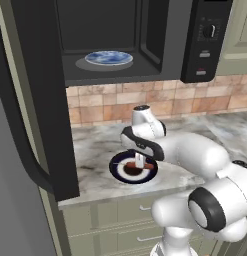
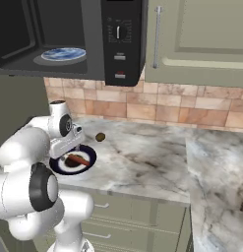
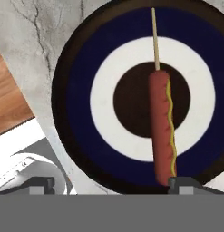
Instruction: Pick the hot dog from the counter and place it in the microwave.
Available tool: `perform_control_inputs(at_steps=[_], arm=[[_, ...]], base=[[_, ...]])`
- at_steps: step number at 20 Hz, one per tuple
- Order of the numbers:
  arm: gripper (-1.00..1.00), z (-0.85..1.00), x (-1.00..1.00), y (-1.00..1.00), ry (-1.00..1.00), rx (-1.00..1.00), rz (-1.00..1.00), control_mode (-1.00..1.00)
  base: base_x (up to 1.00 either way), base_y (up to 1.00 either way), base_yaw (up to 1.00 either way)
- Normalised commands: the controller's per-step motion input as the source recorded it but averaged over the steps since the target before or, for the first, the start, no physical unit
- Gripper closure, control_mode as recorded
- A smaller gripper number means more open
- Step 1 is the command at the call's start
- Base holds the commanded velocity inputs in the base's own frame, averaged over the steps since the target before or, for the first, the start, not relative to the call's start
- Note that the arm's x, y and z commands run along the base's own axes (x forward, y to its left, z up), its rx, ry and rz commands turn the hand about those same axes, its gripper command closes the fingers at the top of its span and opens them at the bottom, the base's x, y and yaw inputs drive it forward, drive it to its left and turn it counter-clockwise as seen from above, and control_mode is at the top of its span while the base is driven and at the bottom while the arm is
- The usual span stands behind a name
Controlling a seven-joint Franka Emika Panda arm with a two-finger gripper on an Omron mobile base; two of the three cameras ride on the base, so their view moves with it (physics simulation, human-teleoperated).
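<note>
The hot dog (image 3: 162,127), a reddish-brown sausage on a thin stick with a yellow streak, lies on a round plate (image 3: 77,104) with dark blue, white and brown rings. The plate (image 1: 116,170) sits on the marble counter (image 1: 92,150). My gripper (image 3: 112,186) hangs open just above the plate, fingers wide apart, and the sausage's near end is beside the right fingertip (image 3: 183,183). In the base views the gripper (image 1: 139,162) (image 2: 69,152) hovers over the hot dog (image 1: 148,166) (image 2: 79,160). The microwave (image 1: 145,45) (image 2: 118,39) stands open above, its door (image 1: 40,125) swung out left.
A blue patterned plate (image 1: 109,58) (image 2: 64,54) rests inside the microwave cavity. A small round brown ball (image 2: 100,137) lies on the counter (image 2: 142,157) behind the ringed plate (image 2: 88,160). A brick backsplash (image 2: 167,106) runs along the back, pale green drawers (image 1: 125,220) below.
</note>
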Motion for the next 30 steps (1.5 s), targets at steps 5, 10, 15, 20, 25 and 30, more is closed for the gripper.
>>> perform_control_inputs(at_steps=[5,10,15,20,25,30], arm=[[-1.0,-0.15,0.3,0.13,0.02,-0.07,0.0,-1.0],[-1.0,-0.29,0.21,0.02,0.0,-0.06,0.0,-1.0],[-1.0,-0.25,0.19,0.0,0.0,-0.02,0.0,-1.0],[-1.0,-0.2,0.01,0.0,0.0,0.0,0.0,-1.0],[-1.0,-0.24,0.01,0.0,0.0,0.0,0.0,-1.0],[-1.0,-0.38,0.03,0.0,0.0,0.0,0.0,-1.0]], base=[[0.0,0.0,0.0],[0.0,0.0,0.0],[0.0,0.0,0.0],[0.0,0.0,0.0],[0.0,0.0,0.0],[0.0,0.0,0.0]])
